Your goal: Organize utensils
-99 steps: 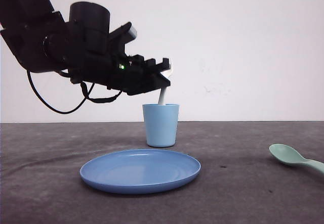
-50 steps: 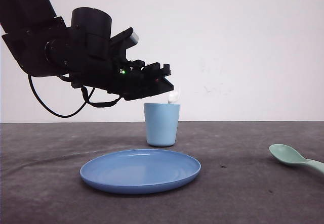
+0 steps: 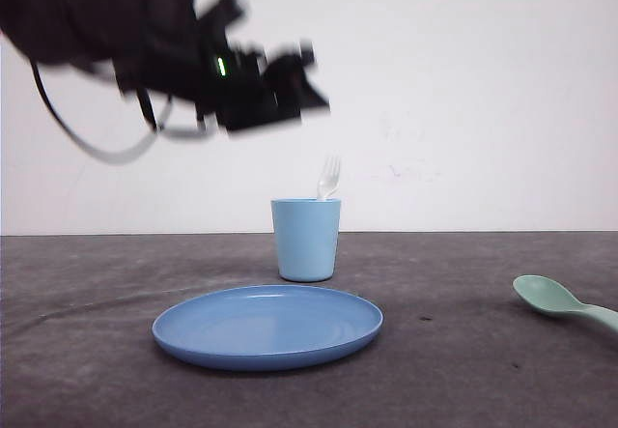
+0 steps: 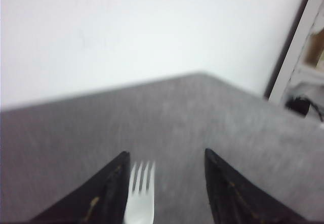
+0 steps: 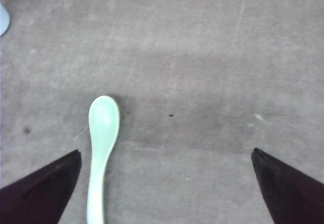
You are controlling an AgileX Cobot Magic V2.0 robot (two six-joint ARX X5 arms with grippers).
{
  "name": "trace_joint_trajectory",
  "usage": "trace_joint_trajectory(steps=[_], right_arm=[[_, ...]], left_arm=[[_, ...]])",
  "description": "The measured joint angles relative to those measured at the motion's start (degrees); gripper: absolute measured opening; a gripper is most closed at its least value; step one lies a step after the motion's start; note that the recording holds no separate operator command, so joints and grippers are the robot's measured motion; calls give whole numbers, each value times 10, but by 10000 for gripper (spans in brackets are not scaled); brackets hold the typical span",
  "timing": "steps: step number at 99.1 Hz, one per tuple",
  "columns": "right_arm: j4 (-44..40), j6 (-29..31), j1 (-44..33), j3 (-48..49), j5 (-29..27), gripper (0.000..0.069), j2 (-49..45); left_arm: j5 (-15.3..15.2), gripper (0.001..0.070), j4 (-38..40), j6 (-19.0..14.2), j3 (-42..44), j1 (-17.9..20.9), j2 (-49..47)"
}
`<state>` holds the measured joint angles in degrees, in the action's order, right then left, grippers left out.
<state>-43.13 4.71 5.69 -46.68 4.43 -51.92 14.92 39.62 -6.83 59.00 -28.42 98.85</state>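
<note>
Now | fork (image 3: 329,177) upright in cup (image 3: 306,240), stowed | left end effector (image 4: 164,183) wide, empty | spoon (image 5: 101,148) on tabletop (image 3: 463,351) between right end effector (image 5: 164,183) wide fingers

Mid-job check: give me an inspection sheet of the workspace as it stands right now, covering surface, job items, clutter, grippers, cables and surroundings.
Surface: grey table, a few small dark specks.
Fork: standing in the cup, tines up, free of the gripper.
Spoon: lying on the table to the right, not in the cup.
Clutter: plate in front of the cup, nothing on it.
Left gripper: open, raised above the cup, blurred.
Right gripper: open, over the spoon, not touching it.
Cables: black cable hanging under the left arm, off the table.
Surroundings: plain white wall.
</note>
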Motion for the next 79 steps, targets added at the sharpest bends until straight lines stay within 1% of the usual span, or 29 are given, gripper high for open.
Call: trace_joint_trajectory(steps=[10,26,35,45,56,60,70,79], right_arm=[[0,3,22,0,0,680,-17],[8,22,74,0,-4,680,-61],[20,34,103,0,-24,680,-93],[34,46,127,0,-31,680,-128],[56,60,143,0,-31,680,-162],[62,64,147,0,-31,679,-174],[78,77,152,0,-32,679,-202],[94,84,153,0,-32,679,-227]], left_arm=[[0,277,-62,2,3,13,-63],[-2,277,-203,13,3,51,-170],[-22,276,-287,16,3,80,-240],[-57,276,-383,17,3,117,-313],[-87,276,-499,20,3,165,-379],[-91,276,-541,23,3,182,-401],[-91,276,-641,33,3,230,-450],[-92,276,-709,44,3,274,-483]])
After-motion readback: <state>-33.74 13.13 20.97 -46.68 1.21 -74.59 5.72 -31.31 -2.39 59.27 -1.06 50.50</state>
